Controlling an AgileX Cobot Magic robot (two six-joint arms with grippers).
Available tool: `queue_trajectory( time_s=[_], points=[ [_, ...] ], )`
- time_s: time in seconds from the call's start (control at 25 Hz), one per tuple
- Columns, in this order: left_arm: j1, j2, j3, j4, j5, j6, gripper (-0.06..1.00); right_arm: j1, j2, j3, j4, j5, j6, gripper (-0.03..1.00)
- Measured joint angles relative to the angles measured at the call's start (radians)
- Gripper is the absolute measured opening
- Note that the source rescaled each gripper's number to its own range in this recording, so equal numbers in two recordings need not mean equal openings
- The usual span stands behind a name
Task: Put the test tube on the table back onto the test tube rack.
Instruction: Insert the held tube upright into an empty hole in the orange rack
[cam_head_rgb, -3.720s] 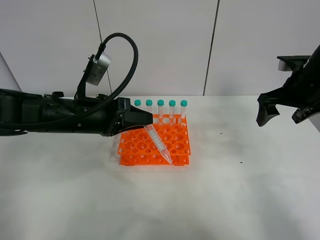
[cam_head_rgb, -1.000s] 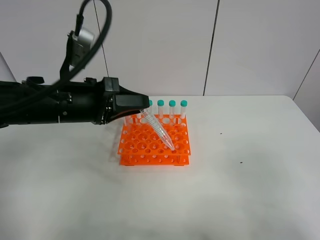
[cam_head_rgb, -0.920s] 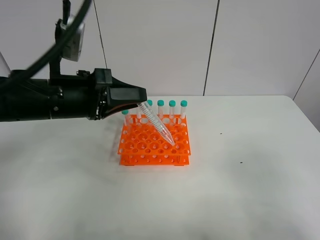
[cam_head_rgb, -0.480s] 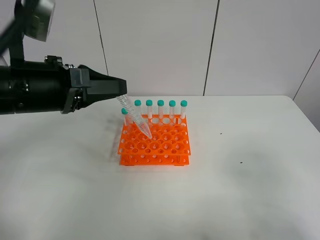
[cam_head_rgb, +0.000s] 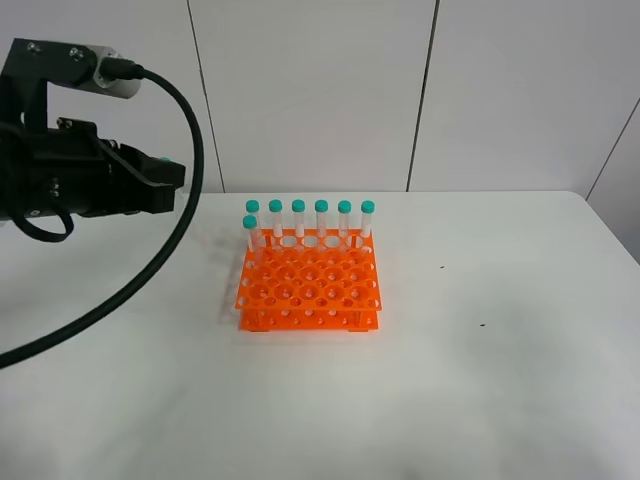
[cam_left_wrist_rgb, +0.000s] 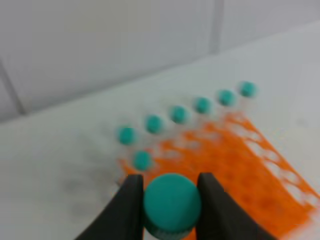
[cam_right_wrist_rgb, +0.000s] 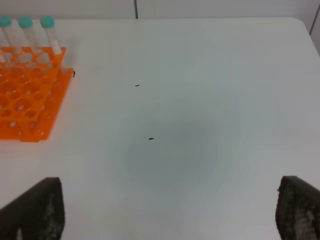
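L arm (cam_head_rgb: 80, 180) sits high, off to the left of the rack (cam_head_rgb: 300, 322). The left gripper (cam_left_wrist_rgb: 169, 192) is clamped on the teal cap of the tube (cam_left_wrist_rgb: 172, 205), w/ fingers (cam_left_wrist_rgb: 131, 200) touching it either side. The tube's body is hidden under the cap in the wrist view, and I can't pick it out from the high view. So it's off the table (cam_head_rgb: 450, 380), up in the air, not in a hole yet. Seven other tubes (cam_head_rgb: 322, 215) stand upright in the rack: six along the back row, one in the next row at the left end. The right gripper (cam_right_wrist_rgb: 167, 210) is spread wide w/ nothing in it, over bare table to the right of the rack.

Tube is prob. v. light, stiff plastic, smooth + round, so slippery on the barrel. The cap looks like the better hold. Held only there it could tilt, so the tip needs lining up w/ a hole. The pointed end should help it centre.
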Motion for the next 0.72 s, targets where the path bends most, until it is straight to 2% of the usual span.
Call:
queue_trajectory(
  time_s=[0.04, 0.12, 0.24, 0.32, 0.44, 0.72],
  points=[
    [0.000, 0.007, 0.000, 0.111, -0.043, -0.102, 0.00, 0.000, 0.000, 0.000, 0.000, 0.000, 0.000, 0.92],
    [0.000, 0.035, 0.000, 0.283, -0.127, -0.268, 0.00, 0.000, 0.000, 0.000, 0.000, 0.000, 0.000, 0.92],
    [-0.001, 0.114, 0.000, 0.427, -0.239, -0.423, 0.00, 0.000, 0.000, 0.000, 0.001, 0.000, 0.000, 0.92],
    [-0.006, 0.169, 0.000, 0.462, -0.301, -0.468, 0.00, 0.000, 0.000, 0.000, 0.001, 0.000, 0.000, 0.92],
    [-0.034, 0.229, 0.000, 0.473, -0.334, -0.488, 0.00, 0.000, 0.000, 0.000, 0.001, 0.000, 0.000, 0.92],
    [-0.183, 0.295, -0.009, 0.477, -0.401, -0.481, 0.00, 0.000, 0.000, 0.000, 0.001, 0.000, 0.000, 0.92]
  ],
)
